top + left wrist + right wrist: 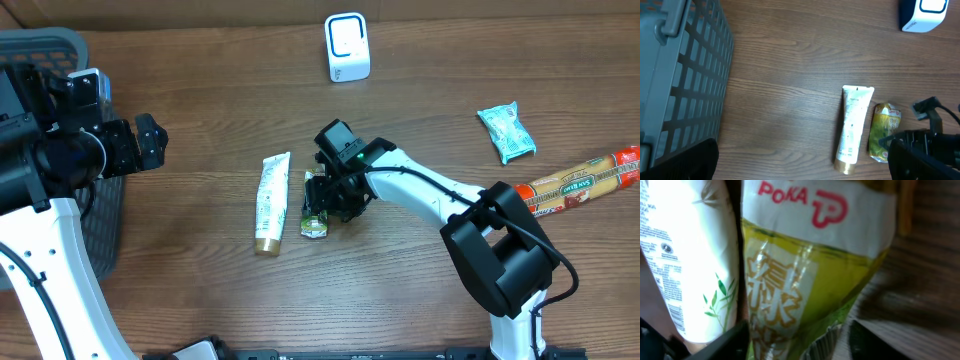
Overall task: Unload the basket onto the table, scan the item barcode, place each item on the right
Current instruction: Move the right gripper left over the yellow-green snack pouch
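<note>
A green snack packet [315, 212] [884, 131] [805, 280] marked POKA lies mid-table beside a white tube [271, 202] [854, 127] [690, 255]. My right gripper [323, 194] [797, 342] is down over the packet's middle, one finger at each side of it. The finger by the tube touches the packet, and a narrow gap shows at the crimped edge on the other side. The white barcode scanner [347, 47] [922, 15] stands at the back centre. My left gripper [150, 140] [800, 165] hangs wide open with nothing in it at the left, beside the basket.
A grey plastic basket [60, 45] [685, 75] fills the far left. A teal packet [507, 133] and a long orange-red pack [580, 185] lie at the right. The right arm [440, 200] stretches across the table's middle.
</note>
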